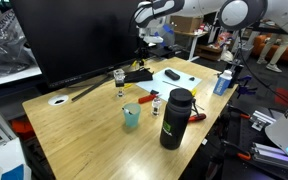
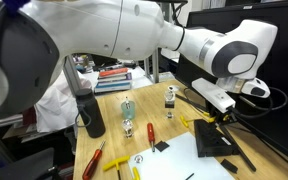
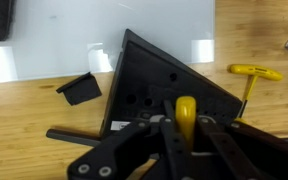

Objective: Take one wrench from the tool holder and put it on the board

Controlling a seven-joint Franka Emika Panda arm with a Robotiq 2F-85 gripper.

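The tool holder (image 3: 149, 80) is a low black wedge with holes, standing on the wooden table at the edge of the white board (image 3: 84, 30). My gripper (image 3: 185, 135) is right over the holder, its two fingers closed tight against the yellow handle of a wrench (image 3: 185, 112) that stands upright in the holder. In both exterior views the gripper (image 1: 144, 60) (image 2: 219, 115) hangs just above the holder (image 1: 137, 74) (image 2: 212, 143), with the board (image 1: 179, 70) (image 2: 174, 160) beside it.
Another yellow T-handle wrench (image 3: 252, 72) lies on the table beside the holder. A small black block (image 3: 79, 90) lies at the board's edge. A tall black bottle (image 1: 174, 120), a teal cup (image 1: 131, 115), small bottles (image 1: 155, 103) and red-handled tools (image 2: 149, 130) stand on the table. A round white disc (image 1: 59, 99) lies far off.
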